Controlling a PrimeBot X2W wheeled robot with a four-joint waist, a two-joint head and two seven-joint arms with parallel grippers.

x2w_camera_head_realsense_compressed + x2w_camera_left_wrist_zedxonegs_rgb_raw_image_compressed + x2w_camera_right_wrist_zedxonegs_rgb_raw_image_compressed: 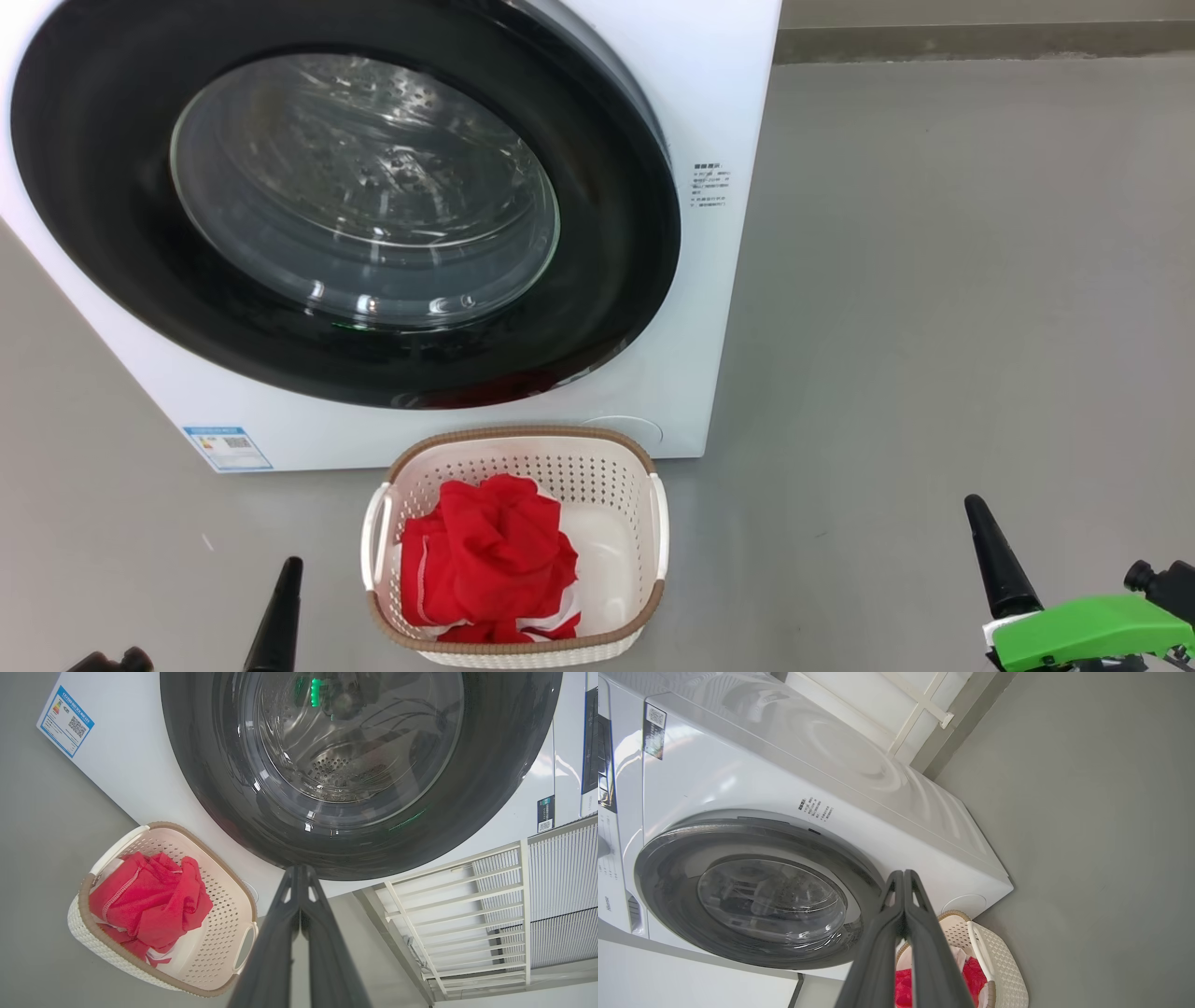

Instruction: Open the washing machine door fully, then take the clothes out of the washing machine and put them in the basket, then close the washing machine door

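Observation:
The washing machine stands in front of me with its round black-rimmed door shut against its front; bare steel drum shows through the glass. On the floor before it sits the cream basket holding the red clothes. My left gripper is low at the left, fingers pressed together, empty. My right gripper is low at the right, also shut and empty. In the left wrist view the shut gripper points at the door's rim, with the basket to its left. The right gripper points at the machine's lower corner.
Grey floor spreads wide to the right of the machine. A white slatted rack stands beside the machine in the left wrist view. A blue label marks the machine's lower front.

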